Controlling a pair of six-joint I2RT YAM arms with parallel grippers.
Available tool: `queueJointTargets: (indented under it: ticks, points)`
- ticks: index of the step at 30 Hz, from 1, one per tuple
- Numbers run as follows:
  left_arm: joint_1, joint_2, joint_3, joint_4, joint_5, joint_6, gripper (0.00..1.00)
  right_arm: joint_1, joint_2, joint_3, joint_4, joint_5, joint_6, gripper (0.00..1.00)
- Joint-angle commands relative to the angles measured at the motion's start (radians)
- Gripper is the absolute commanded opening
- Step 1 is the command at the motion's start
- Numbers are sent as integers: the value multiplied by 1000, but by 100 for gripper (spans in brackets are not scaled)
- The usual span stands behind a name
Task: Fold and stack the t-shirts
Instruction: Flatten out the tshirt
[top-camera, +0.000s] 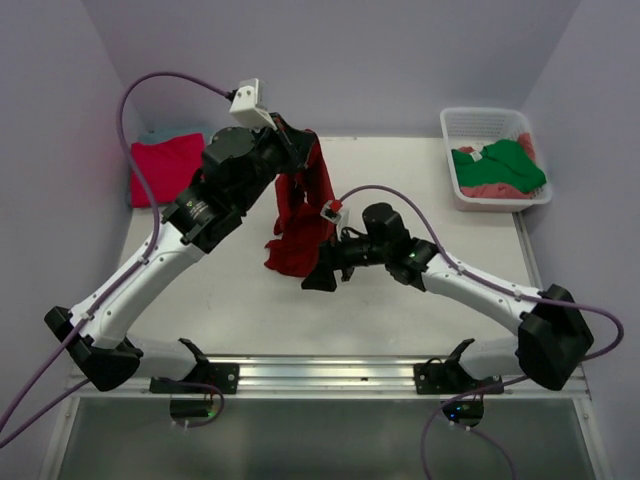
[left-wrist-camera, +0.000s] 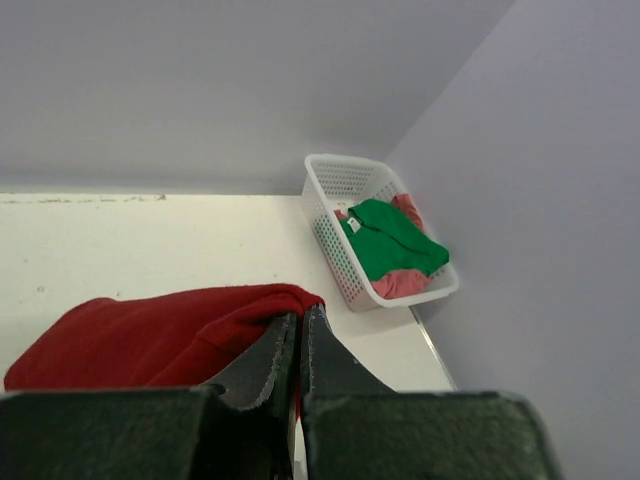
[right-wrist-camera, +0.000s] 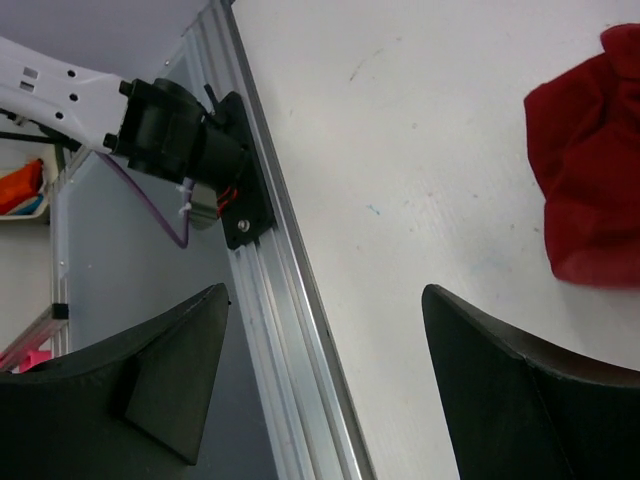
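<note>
A dark red t-shirt (top-camera: 300, 215) hangs in the air over the table's middle, its lower end bunched near the tabletop. My left gripper (top-camera: 298, 135) is raised and shut on its top edge; in the left wrist view the fingertips (left-wrist-camera: 298, 318) pinch the red cloth (left-wrist-camera: 150, 335). My right gripper (top-camera: 320, 274) stands open just right of the shirt's lower end, with nothing between its fingers (right-wrist-camera: 325, 300); the red cloth (right-wrist-camera: 590, 180) lies off to one side. A folded magenta-pink t-shirt (top-camera: 165, 168) rests on a teal one (top-camera: 160, 133) at the far left. Green (top-camera: 500, 162) and salmon-pink (top-camera: 495, 190) t-shirts lie in the basket.
The white lattice basket (top-camera: 452, 128) stands at the far right corner, also in the left wrist view (left-wrist-camera: 330, 225). Walls close the table at the back and on both sides. An aluminium rail (right-wrist-camera: 290, 330) and the left arm's base (right-wrist-camera: 190, 140) run along the near edge.
</note>
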Motion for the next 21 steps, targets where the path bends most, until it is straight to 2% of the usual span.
queueJointTargets:
  ticks: [1, 5, 9, 12, 15, 16, 21]
  points:
    - [-7, 12, 68, 11, -69, 47, 0, 19, 130, 22, 236, -108, 101, 82]
    - [-7, 12, 74, -1, -94, 59, 0, 37, 259, 68, 325, -114, 143, 81]
    - [-7, -2, 71, 8, -85, 61, 0, 46, 384, 178, 285, -58, 138, 81]
    - [-7, -3, 82, 2, -80, 64, 0, 45, 464, 244, 251, 39, 129, 81]
    - [-8, -9, 99, -7, -70, 67, 0, 46, 545, 328, 147, 247, 140, 81]
    - [-7, -11, 103, -6, -66, 68, 0, 46, 566, 351, 109, 400, 146, 81]
    - [-7, -31, 108, -10, -59, 65, 0, 46, 715, 517, -133, 778, 177, 83]
